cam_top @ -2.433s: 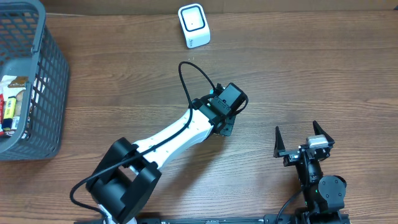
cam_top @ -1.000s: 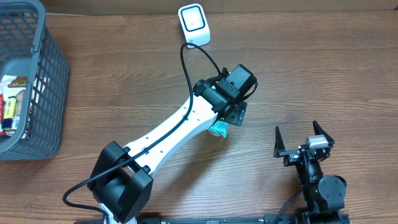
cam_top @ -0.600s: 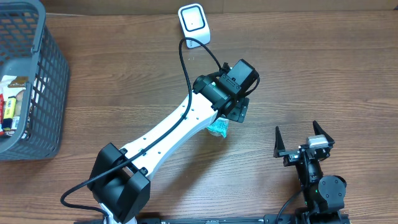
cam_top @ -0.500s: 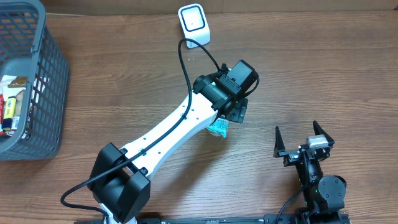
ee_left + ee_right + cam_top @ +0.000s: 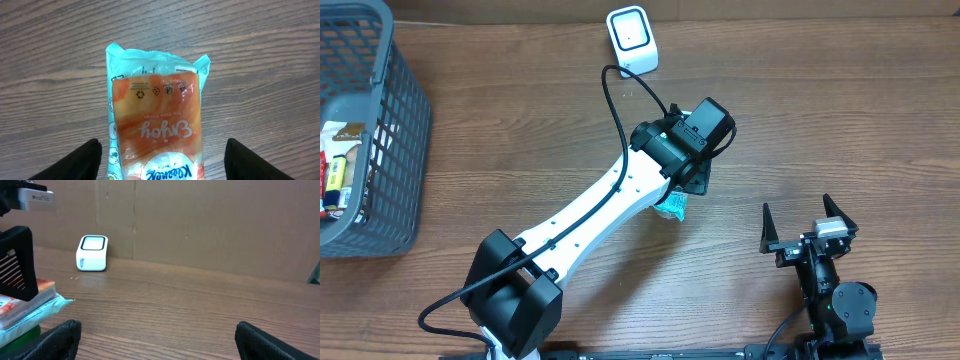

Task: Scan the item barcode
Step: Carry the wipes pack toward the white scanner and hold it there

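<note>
The item is an orange and teal tissue pack (image 5: 157, 125) lying flat on the wooden table, mostly hidden under the left wrist in the overhead view, where only its teal corner (image 5: 672, 206) shows. My left gripper (image 5: 162, 152) straddles the pack, open, with a black finger on each side and a strip of table between each finger and the pack. The white barcode scanner (image 5: 632, 40) stands at the table's far edge. My right gripper (image 5: 798, 212) rests open near the front edge, to the right of the pack (image 5: 25, 307), with nothing between its fingers.
A grey basket (image 5: 390, 130) with several packaged goods inside stands at the left edge. A brown cardboard wall (image 5: 200, 220) runs behind the scanner (image 5: 92, 253). The left arm's black cable (image 5: 615, 110) loops toward the scanner.
The left arm has settled over the tissue pack and its fingers have opened a little wider. The right arm has not moved.
</note>
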